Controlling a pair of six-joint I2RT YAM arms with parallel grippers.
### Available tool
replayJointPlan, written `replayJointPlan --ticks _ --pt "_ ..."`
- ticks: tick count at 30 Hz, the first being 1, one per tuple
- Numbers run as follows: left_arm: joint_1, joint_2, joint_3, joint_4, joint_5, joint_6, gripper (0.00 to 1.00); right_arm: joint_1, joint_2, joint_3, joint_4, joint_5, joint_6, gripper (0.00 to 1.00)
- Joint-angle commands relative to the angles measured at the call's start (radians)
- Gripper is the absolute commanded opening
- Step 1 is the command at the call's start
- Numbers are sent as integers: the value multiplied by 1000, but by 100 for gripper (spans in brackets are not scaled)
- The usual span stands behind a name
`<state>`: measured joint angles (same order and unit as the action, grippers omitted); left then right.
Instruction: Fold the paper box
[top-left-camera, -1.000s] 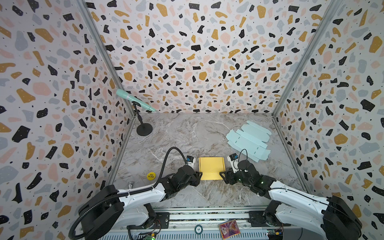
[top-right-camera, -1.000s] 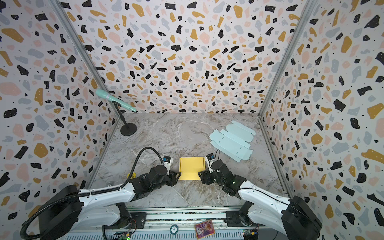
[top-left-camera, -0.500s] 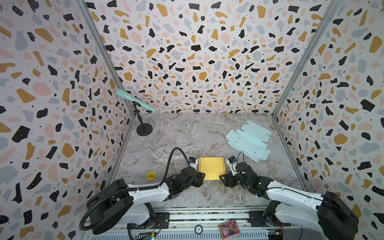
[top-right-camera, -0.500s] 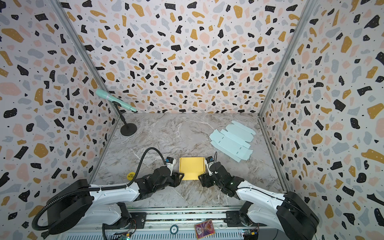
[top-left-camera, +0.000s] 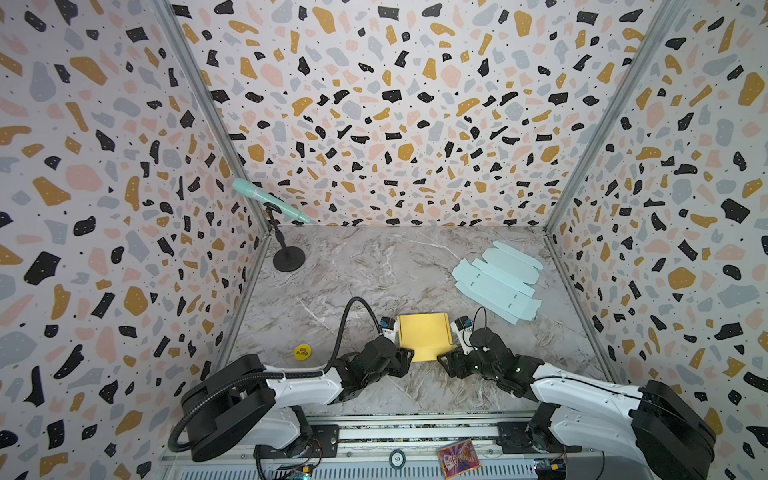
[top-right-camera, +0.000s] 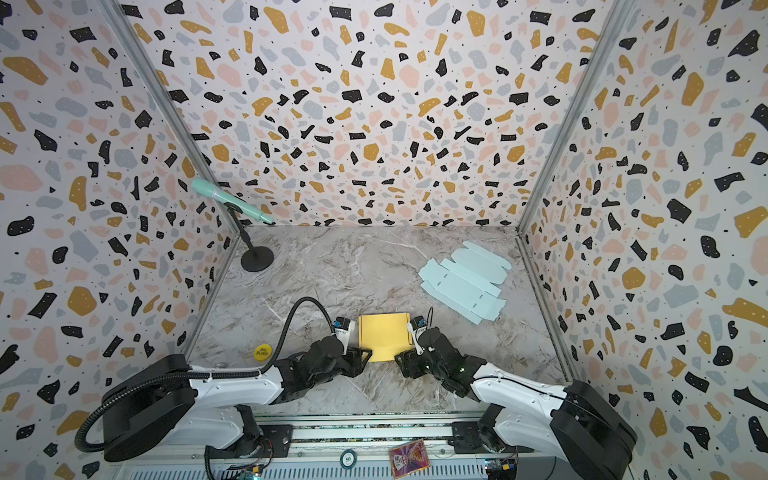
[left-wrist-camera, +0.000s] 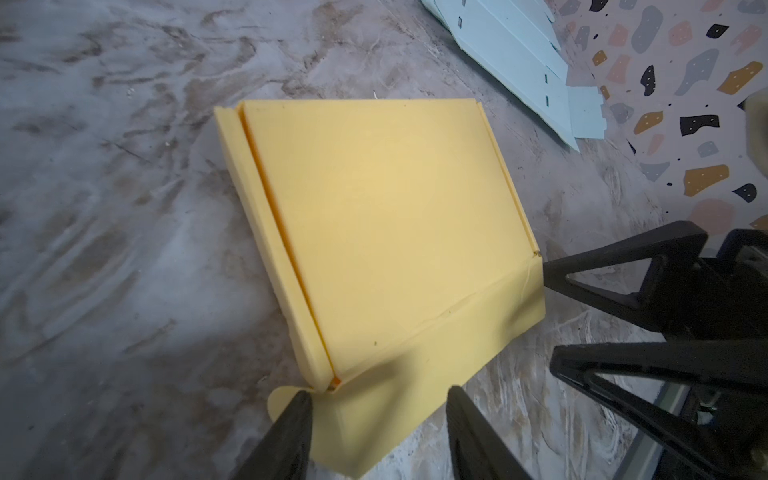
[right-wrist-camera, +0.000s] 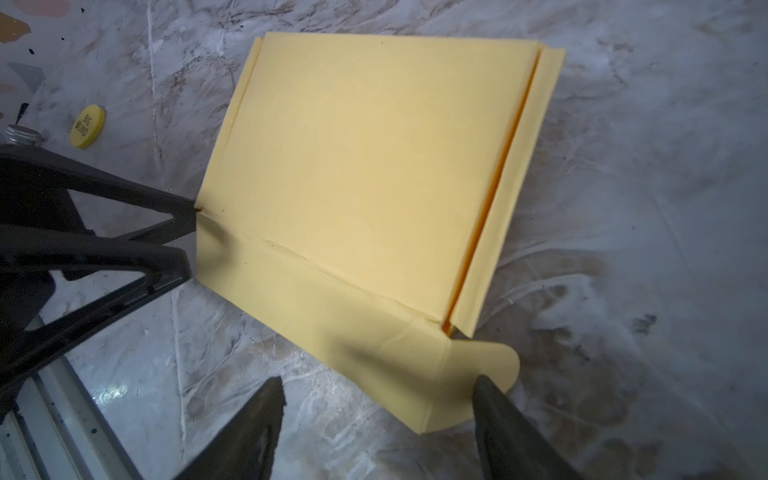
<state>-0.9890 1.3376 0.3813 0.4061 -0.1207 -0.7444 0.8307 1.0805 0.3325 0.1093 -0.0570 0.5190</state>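
In both top views, a yellow paper box (top-left-camera: 424, 334) (top-right-camera: 384, 336) was seen lying on the marble table (top-left-camera: 374, 266), near its front edge and between the two arms. The left gripper (top-left-camera: 406, 356) and the right gripper (top-left-camera: 444, 360) were set at the two near corners, each with jaws spread and nothing pinched. Pale blue flat blanks (top-left-camera: 496, 282) lay well apart, toward the back right. A yellow token (top-left-camera: 302, 352) lay to the left of the arms.

In the left wrist view, the lid was shown laid flat over the yellow paper box (left-wrist-camera: 386, 216), with the front flap (left-wrist-camera: 436, 345) spread out on the table. One end of that flap was straddled by the left gripper (left-wrist-camera: 378, 392), one finger being at a rounded tab (left-wrist-camera: 282, 399). The right gripper (left-wrist-camera: 550, 316) was seen just beside the opposite corner.

In the right wrist view, the flap's other end was straddled by the right gripper (right-wrist-camera: 379, 381), one finger being at the second rounded tab (right-wrist-camera: 486, 365). The far corner appeared to be touched by the left gripper (right-wrist-camera: 191, 239).

Tucking in the flap was judged to be the step in hand. It would be done best with both tabs turned inward first and the flap raised evenly from both ends along its crease. The light box should be kept from sliding, and the lid's edge eased up so that the flap could be slipped inside.
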Motion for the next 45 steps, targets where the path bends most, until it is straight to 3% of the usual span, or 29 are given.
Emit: replayJointPlan --ticks 1,20,30,45 --pt "-5 -1 -10 51 -11 -7 54 5 -15 -6 8 9 12 76" --pt "-6 29 2 67 -20 -8 55 6 45 20 62 -39 3 79" --pt "-26 42 1 105 -15 -26 55 59 32 54 89 -58 41 79" --pt "-25 57 -13 106 -69 -26 51 67 74 30 109 -1 36 75"
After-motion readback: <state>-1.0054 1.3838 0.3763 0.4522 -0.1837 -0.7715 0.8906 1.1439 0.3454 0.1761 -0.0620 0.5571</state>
